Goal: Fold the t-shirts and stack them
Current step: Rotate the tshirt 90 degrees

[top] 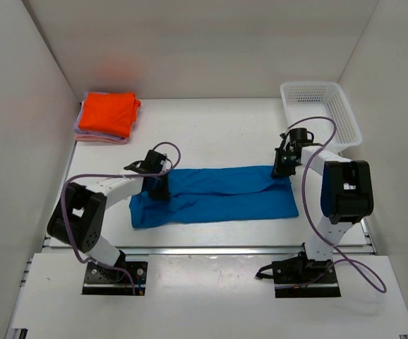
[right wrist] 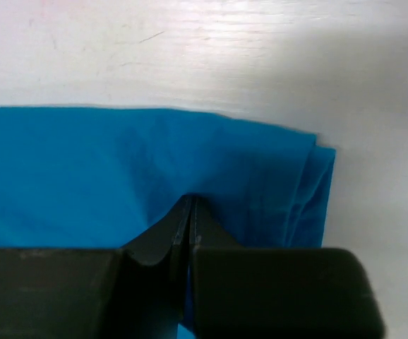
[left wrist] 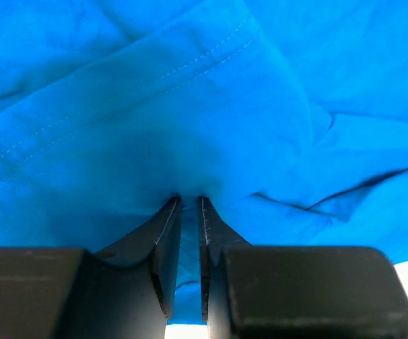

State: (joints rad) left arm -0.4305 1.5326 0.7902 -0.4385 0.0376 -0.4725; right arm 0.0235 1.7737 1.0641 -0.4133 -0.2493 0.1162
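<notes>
1. White walls stand around a white table (top: 211,134).
2. A blue t-shirt (top: 218,198) lies in a long folded strip on the table.
3. The left fingers (left wrist: 163,240) pinch its left end, almost closed on the cloth.
4. The right fingers (right wrist: 167,232) squeeze its right end tight.
5. An orange t-shirt (top: 107,113) rests on pale pink ones (top: 94,138), back and left of the blue t-shirt.
</notes>
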